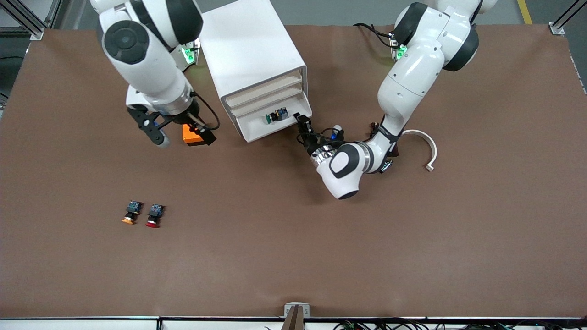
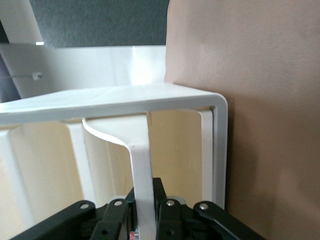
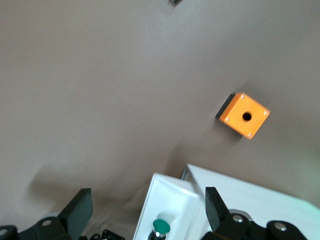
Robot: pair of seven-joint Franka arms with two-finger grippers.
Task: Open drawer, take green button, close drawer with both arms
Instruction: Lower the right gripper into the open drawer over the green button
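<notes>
The white cabinet (image 1: pixel 252 50) stands at the table's back middle. Its lowest drawer (image 1: pixel 257 129) is pulled out. The green-capped button (image 1: pixel 275 115) lies on its side in it. My left gripper (image 1: pixel 302 124) is at the drawer's corner toward the left arm's end, shut on a thin white upright part of the drawer (image 2: pixel 142 170); its fingers (image 2: pixel 170 210) press both faces. My right gripper (image 1: pixel 183 137) is open and empty, up in the air over the small orange box (image 1: pixel 190 136). The right wrist view shows the drawer (image 3: pixel 170 200), the button (image 3: pixel 161 226) and wide-apart fingers (image 3: pixel 80 207).
The orange box with a round hole (image 3: pixel 245 115) sits beside the cabinet toward the right arm's end. An orange-capped button (image 1: pixel 130 213) and a red-capped button (image 1: pixel 154 216) lie nearer the front camera. A curved white strip (image 1: pixel 429 146) lies by the left arm.
</notes>
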